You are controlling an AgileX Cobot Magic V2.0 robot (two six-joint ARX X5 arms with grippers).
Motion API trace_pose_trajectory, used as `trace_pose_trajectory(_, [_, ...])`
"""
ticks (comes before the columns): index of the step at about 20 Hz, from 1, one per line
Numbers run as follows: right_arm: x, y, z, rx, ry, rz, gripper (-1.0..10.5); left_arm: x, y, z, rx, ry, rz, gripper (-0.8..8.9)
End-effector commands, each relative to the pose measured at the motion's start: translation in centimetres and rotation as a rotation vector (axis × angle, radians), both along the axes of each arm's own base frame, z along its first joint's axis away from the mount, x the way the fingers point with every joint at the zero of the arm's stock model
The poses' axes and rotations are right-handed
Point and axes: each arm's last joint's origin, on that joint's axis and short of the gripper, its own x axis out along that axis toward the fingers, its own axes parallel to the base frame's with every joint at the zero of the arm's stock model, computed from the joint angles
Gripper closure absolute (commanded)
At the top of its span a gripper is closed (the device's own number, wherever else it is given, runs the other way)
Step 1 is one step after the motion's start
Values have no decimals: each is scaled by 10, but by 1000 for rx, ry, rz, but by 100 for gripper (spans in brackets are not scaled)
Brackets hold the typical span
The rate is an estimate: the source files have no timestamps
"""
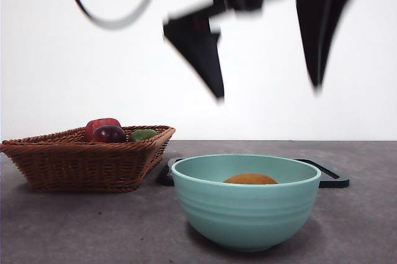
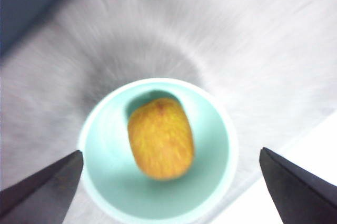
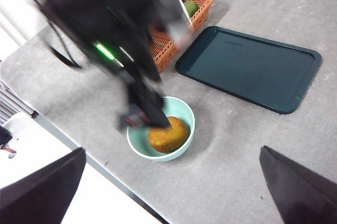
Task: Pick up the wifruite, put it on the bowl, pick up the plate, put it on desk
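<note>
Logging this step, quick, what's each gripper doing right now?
Left gripper: open, empty, above the bowl holding the wifruite.
Right gripper: open, empty, waiting high above the desk.

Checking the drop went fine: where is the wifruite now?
The wifruite lies inside the bowl, below the open left gripper.

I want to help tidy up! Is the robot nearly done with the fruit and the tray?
Done: the wifruite lies inside the bowl. In hand: nothing; the left gripper hangs open above the bowl. Left: the plate, a dark tray, sits untouched on the desk behind the bowl. The right gripper waits open, high up.
</note>
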Motion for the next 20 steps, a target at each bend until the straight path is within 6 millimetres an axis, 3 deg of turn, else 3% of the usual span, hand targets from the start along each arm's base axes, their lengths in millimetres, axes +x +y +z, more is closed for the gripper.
trace_pose_trajectory(1, [-2, 0, 5, 2, -34, 9, 357, -13, 12, 33, -79, -58, -39, 268])
trace_pose_trajectory(5, [-2, 0, 5, 2, -33, 9, 357, -34, 51, 88, -218, -173, -95, 269])
trace_pose_trajectory(9, [-2, 0, 5, 2, -34, 8, 357, -56, 92, 124, -287, -253, -140, 284])
trace_pose_trajectory(16, [-2, 0, 5, 1, -34, 5, 357, -92, 160, 153, -291, -348, -106, 284])
trace_pose_trajectory(20, [-2, -1, 5, -1, -35, 2, 357, -116, 204, 150, -356, -388, -99, 284])
